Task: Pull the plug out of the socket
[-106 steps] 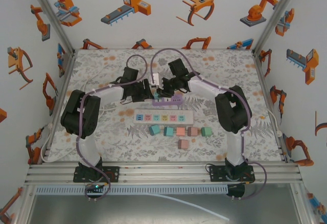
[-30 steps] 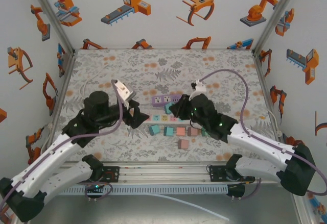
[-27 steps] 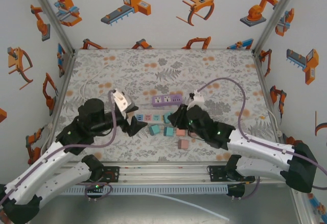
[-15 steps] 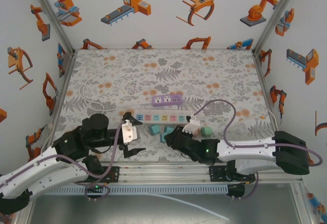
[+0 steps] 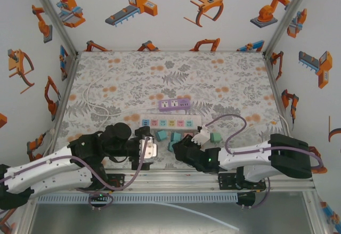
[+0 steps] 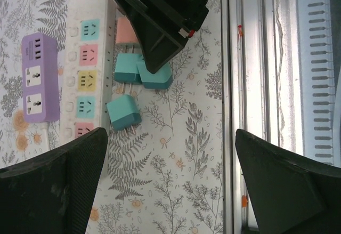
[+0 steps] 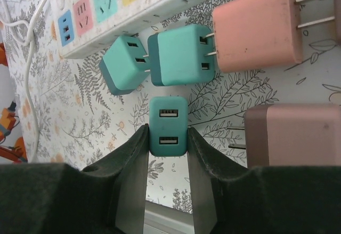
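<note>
Right fingers pinch a teal plug at frame centre, below the white socket strip; left fingers spread wide.

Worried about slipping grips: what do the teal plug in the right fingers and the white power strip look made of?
Teal plug: likely hard molded plastic, matte; even colour, rounded edges, no glare.
Power strip: probably smooth plastic; uniform white casing with molded socket insets.

No word, brand or number can be read. The white power strip and purple socket block, ahead of the left gripper, bear coloured and white socket faces. The teal plug clamped in the right gripper shows two plain slots.
</note>
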### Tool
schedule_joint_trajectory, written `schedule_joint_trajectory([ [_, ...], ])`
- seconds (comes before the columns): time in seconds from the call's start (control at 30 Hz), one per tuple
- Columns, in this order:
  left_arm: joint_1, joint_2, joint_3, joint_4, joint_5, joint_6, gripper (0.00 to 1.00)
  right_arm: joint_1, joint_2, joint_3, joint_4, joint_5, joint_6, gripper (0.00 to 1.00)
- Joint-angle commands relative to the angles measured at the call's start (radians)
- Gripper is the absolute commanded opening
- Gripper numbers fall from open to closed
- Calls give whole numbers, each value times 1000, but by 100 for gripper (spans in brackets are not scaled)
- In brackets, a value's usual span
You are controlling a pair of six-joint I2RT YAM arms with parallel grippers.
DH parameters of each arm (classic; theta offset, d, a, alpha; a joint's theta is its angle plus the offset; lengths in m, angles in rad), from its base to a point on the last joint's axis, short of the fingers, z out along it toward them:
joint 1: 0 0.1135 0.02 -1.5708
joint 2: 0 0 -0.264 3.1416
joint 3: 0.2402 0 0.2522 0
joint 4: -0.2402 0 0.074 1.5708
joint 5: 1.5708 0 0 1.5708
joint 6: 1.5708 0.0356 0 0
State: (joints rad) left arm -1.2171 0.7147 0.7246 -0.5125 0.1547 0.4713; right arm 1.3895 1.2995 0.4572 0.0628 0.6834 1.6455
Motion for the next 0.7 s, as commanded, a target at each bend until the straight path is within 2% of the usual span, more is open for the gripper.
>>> schedule_joint_trajectory([
  [0.0,-7,2,-3,-5,-31,21,97,11,6,8,-100,37,83,38],
  [0.17,-9,-3,-14,12,-48,8,97,15,-7,18,-156,30,108,46],
  [0.4,-8,-24,-40,48,-86,-14,97,14,-88,33,-220,33,40,46],
  [0.53,-9,-41,-55,97,-150,-75,97,8,-187,52,-238,88,-154,46],
  [0.6,-7,-46,-62,140,-241,-139,97,-17,-239,76,-274,124,-288,46],
  [0.67,-3,-43,-70,191,-360,-182,97,-85,-290,94,-297,133,-444,47],
])
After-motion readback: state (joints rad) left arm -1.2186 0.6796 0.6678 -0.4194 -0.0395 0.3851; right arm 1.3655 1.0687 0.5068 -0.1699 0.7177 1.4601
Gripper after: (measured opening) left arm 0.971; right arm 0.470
